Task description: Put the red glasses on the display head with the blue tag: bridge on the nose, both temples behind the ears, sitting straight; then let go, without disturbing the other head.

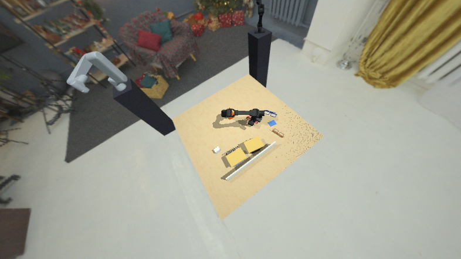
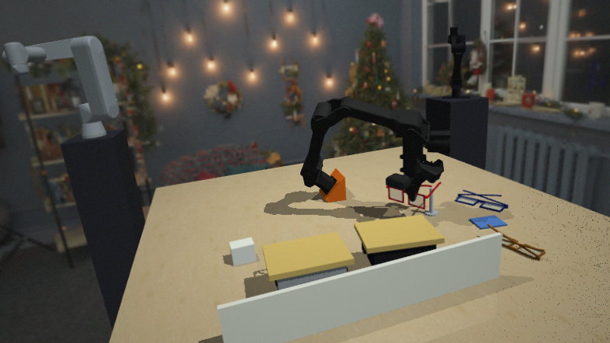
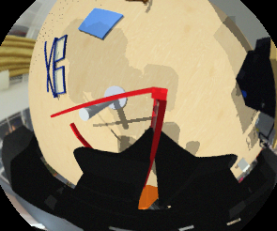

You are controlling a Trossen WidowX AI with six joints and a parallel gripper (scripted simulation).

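Bright red is seen on the thin-framed glasses [image 2: 416,200] [image 3: 159,94]. Dark blue is shown by the wire-framed pair [image 1: 270,113] [image 2: 481,201] [image 3: 60,67], and brown by the slim-framed pair [image 1: 277,133] [image 2: 521,246]. The flat square piece [image 1: 272,123] [image 2: 488,221] [image 3: 101,23] is coloured plain mid-blue. Plain yellow is carried by the left flat slab [image 1: 236,156] [image 2: 307,254] and right flat slab [image 1: 253,145] [image 2: 398,232]; orange is worn by the wedge-shaped block [image 2: 338,187] [image 3: 148,197].
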